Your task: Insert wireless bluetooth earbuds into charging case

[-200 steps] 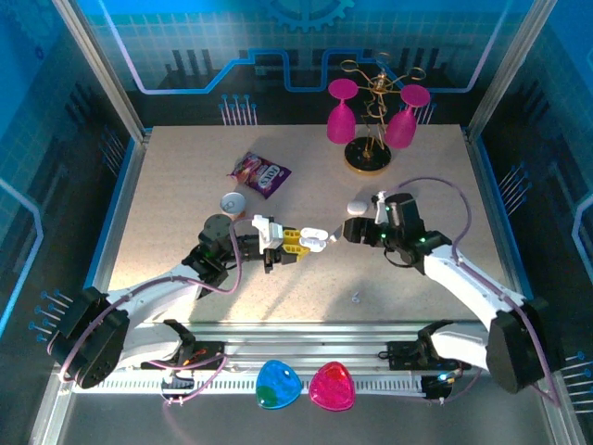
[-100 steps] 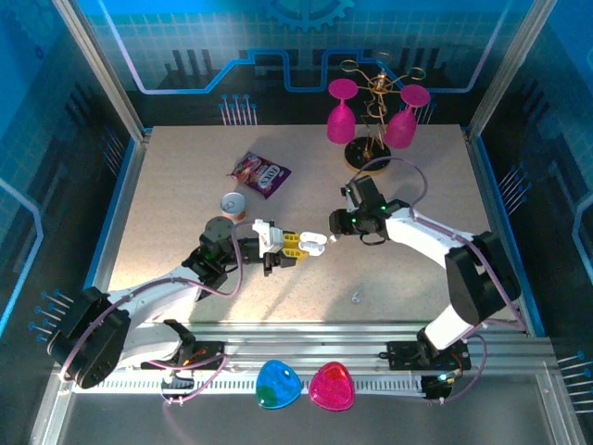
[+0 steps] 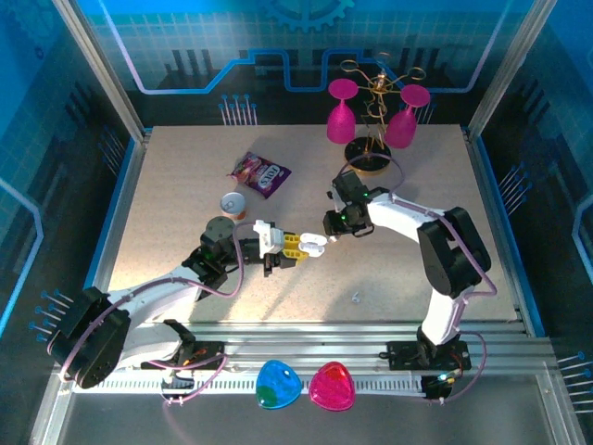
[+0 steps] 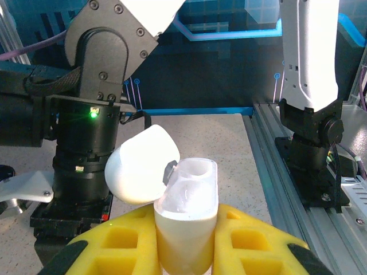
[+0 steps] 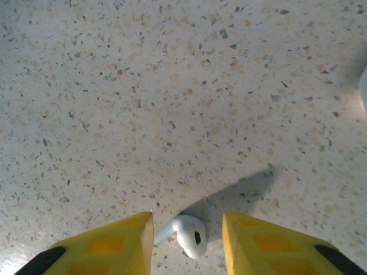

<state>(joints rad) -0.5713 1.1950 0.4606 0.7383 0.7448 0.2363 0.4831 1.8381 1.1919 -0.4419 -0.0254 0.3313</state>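
Note:
My left gripper [image 3: 295,246] [image 4: 186,249] is shut on a white charging case [image 3: 317,243] [image 4: 187,220], held upright between the yellow fingers. Its lid [image 4: 142,166] is flipped open to the left and the sockets look empty. My right gripper [image 3: 335,225] [image 5: 188,235] points down at the table just right of the case, open. One tiny white earbud [image 5: 188,234] lies on the table between its yellow fingers [image 5: 123,240], stem toward the left finger, touching neither. A tiny whitish item [image 3: 356,298], possibly another earbud, lies nearer the front.
A purple packet [image 3: 260,172] and a small round can [image 3: 233,204] lie at the back left. A gold rack with pink glasses [image 3: 371,120] stands at the back. A white rounded edge [image 5: 363,86] shows at the right border. The right arm's wrist [image 4: 86,132] stands close behind the case.
The right arm has swung left and folded in, bringing its gripper down over the table beside the held case. The left arm and the case have stayed still.

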